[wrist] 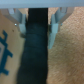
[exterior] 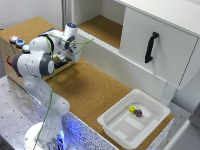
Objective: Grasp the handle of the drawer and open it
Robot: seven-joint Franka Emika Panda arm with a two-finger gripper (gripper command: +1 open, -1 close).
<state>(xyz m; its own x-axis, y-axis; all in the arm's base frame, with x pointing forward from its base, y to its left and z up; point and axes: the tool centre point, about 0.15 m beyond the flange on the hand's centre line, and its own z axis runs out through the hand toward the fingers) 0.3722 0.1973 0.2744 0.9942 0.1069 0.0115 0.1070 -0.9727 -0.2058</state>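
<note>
Black handle upright on white drawer, arm well apart over cork counter, gripper partly open, holding nothing

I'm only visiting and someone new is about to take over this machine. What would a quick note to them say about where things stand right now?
Gripper: far from the cabinet, over the cork surface; it is partly open, and the wrist view shows the fingers apart.
Drawer: white front at the exterior view's right, looks closed.
Handle: black bar on that front, untouched.
Also there: a white tray holding two small dice.
Done: nothing yet.
Left: reach the handle, grasp it, pull the drawer open.
</note>
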